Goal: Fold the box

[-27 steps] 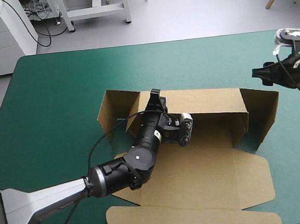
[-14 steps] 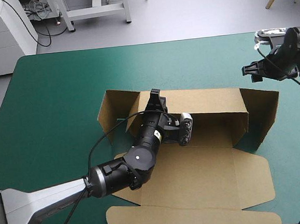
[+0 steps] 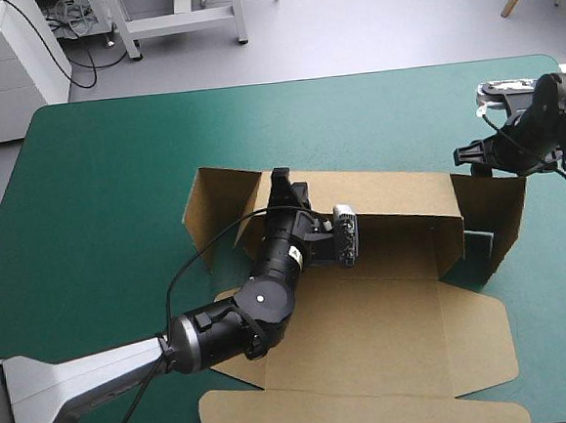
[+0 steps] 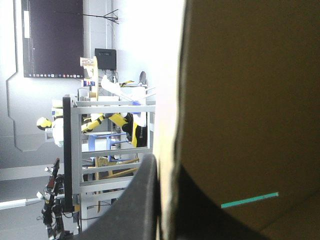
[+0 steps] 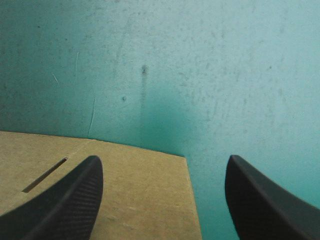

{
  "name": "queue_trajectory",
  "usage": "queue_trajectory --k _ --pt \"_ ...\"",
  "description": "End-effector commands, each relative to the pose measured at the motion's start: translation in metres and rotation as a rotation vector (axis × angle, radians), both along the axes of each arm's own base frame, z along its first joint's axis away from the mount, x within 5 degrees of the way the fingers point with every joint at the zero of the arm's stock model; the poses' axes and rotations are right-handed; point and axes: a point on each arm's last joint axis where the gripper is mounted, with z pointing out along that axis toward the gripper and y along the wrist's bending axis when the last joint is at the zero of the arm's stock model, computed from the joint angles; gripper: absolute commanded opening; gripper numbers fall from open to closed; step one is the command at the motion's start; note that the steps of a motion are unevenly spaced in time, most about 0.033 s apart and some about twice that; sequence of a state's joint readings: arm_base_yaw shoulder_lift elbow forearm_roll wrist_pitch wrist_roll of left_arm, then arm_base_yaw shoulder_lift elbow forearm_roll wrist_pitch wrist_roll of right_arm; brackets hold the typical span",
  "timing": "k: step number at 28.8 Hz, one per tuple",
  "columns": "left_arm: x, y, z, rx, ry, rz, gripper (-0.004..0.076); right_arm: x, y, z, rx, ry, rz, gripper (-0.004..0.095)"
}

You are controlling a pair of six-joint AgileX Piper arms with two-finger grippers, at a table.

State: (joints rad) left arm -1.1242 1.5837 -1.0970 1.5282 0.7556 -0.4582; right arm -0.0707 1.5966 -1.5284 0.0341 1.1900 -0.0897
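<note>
Left gripper [image 3: 283,184] is at the box's [image 3: 371,332] raised back wall [image 3: 399,191], near its left corner. Its black fingers [image 4: 132,210] are all but closed, one on each side of the wall, pinching the board. The box sits mid-table on the teal-green cover [image 3: 104,177], front flaps flat. Right gripper [image 3: 469,155] hovers over the raised right end flap [image 3: 496,204], fingers [image 5: 65,200] spread wide, the flap's corner below them.

Left end effector [image 3: 280,179] all but closed, arm outstretched — right end effector [image 5: 163,161] spread wide.
</note>
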Motion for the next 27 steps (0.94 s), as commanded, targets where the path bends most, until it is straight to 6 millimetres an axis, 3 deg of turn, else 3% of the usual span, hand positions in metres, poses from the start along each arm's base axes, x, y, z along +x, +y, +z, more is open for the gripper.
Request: queue_trajectory --k 1,7,12,20,27 --pt "-0.003 0.005 0.017 -0.071 -0.026 0.034 -0.001 -0.028 0.0 0.026 -0.018 -0.091 0.014 0.0634" --pt "-0.003 0.004 0.017 -0.076 -0.02 0.018 -0.001 -0.054 0.0 0.037 -0.046 -0.139 0.025 0.0634" --pt "-0.004 0.003 0.017 -0.153 0.007 0.031 -0.001 -0.054 -0.002 0.041 -0.049 -0.183 -0.03 0.0634" --pt "-0.003 0.003 0.02 -0.224 0.022 0.063 -0.001 -0.051 -0.001 0.031 -0.032 -0.109 -0.03 0.0634" --pt "-0.002 0.005 0.023 -0.273 0.021 0.102 -0.001 -0.072 0.006 0.031 0.022 -0.089 0.006 0.0634"
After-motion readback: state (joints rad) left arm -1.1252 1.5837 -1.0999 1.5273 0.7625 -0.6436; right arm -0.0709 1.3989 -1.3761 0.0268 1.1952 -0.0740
